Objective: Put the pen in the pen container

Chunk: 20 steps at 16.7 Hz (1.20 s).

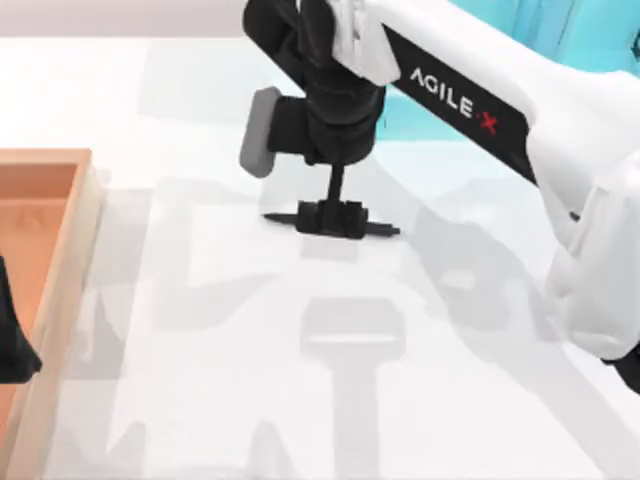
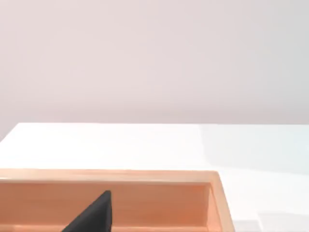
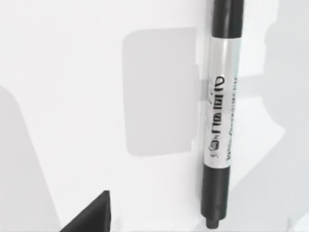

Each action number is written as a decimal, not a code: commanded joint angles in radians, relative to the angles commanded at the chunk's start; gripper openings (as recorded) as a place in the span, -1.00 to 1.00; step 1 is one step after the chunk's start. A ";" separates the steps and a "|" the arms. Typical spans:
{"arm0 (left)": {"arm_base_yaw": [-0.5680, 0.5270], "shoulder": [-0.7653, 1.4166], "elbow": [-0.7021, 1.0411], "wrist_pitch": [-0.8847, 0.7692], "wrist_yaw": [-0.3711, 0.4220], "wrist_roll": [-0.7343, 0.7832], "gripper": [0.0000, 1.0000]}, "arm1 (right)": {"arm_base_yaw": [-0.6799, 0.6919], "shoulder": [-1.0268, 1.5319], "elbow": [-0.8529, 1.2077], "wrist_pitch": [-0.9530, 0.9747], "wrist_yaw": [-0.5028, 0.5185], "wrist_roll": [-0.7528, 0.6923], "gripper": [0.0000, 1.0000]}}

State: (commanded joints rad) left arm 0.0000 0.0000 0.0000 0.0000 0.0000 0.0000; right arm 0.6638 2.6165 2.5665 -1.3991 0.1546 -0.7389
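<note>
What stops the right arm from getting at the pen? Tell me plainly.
Nothing visible, so probably yes. The right end effector hangs directly above the pen, which lies flat on open white table. The orange tray and the left end effector sit far to the left.

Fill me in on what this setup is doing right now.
The right gripper is down over the pen, which lies flat on the white table near the middle, its black ends sticking out to either side of the fingers. Whether the fingers have closed on it cannot be told. The left gripper sits parked over the orange wooden tray at the table's left edge. The pen is not yet in any container.
</note>
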 joint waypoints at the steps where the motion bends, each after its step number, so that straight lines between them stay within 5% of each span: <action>1: 0.000 0.000 0.000 0.000 0.000 0.000 1.00 | 0.000 0.000 0.000 0.000 0.000 0.000 1.00; 19: 0.000 0.000 0.000 0.000 0.000 0.000 1.00 | -0.027 0.077 -0.241 0.322 -0.002 -0.027 1.00; 20: 0.000 0.000 0.000 0.000 0.000 0.000 1.00 | -0.027 0.077 -0.241 0.322 -0.002 -0.027 0.85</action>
State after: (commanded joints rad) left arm 0.0000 0.0000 0.0000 0.0000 0.0000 0.0000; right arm 0.6368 2.6939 2.3258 -1.0772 0.1524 -0.7655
